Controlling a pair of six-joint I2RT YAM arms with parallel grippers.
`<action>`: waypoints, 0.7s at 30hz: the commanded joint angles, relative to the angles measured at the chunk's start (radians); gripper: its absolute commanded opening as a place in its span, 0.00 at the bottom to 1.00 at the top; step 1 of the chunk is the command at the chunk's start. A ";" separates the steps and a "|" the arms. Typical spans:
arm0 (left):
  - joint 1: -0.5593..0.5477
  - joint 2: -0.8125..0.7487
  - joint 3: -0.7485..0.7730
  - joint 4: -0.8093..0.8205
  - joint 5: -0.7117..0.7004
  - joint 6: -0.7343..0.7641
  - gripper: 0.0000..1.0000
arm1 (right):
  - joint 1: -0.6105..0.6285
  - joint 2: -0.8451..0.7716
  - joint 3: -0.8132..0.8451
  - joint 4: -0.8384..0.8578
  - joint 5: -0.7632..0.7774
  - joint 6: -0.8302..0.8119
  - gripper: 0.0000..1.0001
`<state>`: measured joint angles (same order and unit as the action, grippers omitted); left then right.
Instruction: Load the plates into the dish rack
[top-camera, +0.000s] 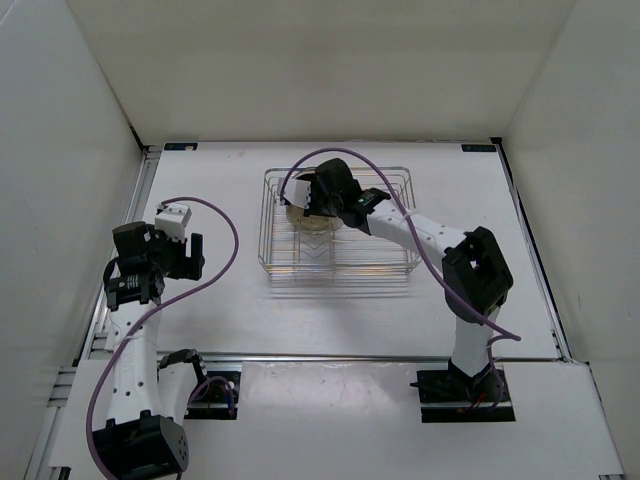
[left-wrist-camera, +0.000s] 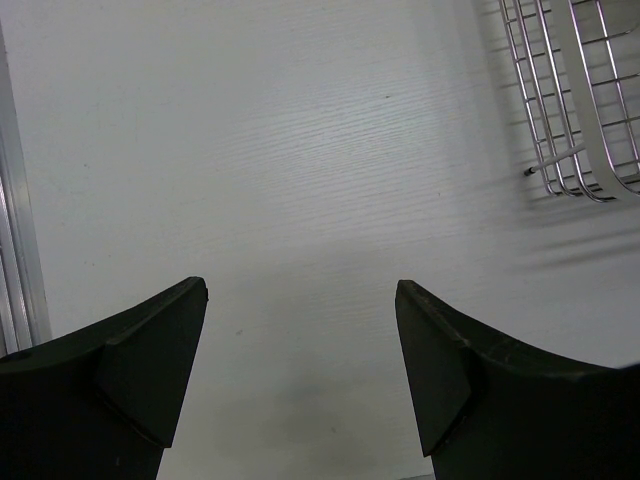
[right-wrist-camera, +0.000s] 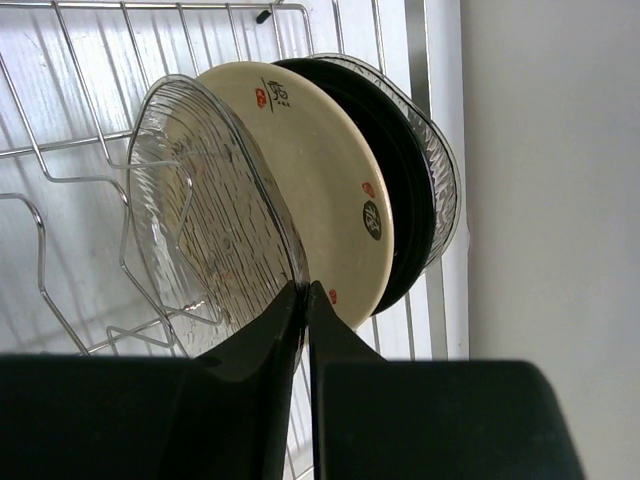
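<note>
Right wrist view: a clear plate (right-wrist-camera: 210, 210) is clamped at its rim by the right tool (right-wrist-camera: 305, 290), upright in the rack (right-wrist-camera: 418, 40) beside the tan plate (right-wrist-camera: 320, 170), so release and a clean withdrawal are called for. Red and dark marks printed on the tan plate, seemingly characters, cannot be read. The left tool (left-wrist-camera: 300, 290) is spread apart over the desk (left-wrist-camera: 300, 150).

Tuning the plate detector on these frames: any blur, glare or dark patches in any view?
Left wrist: dish rack corner sharp, no motion blur. Right wrist: tan plate sharp, clear plate in front streaked with highlights, right gripper almost black, no detail. Top external: even light, sharp, faint shadow along the rack's near side.
</note>
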<state>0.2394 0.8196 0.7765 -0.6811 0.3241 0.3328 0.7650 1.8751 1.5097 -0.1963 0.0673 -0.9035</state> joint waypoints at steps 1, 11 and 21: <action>0.005 -0.030 0.015 -0.005 0.003 0.009 0.87 | -0.001 0.015 0.043 -0.034 -0.023 0.040 0.12; 0.005 -0.039 0.015 -0.005 0.003 0.000 0.87 | -0.001 0.015 0.052 0.001 0.019 0.029 0.35; 0.005 -0.048 0.006 -0.005 -0.007 0.000 0.87 | -0.032 -0.017 0.070 0.064 0.104 0.019 0.60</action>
<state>0.2394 0.7902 0.7765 -0.6811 0.3206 0.3321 0.7490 1.8862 1.5234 -0.2012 0.1352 -0.8753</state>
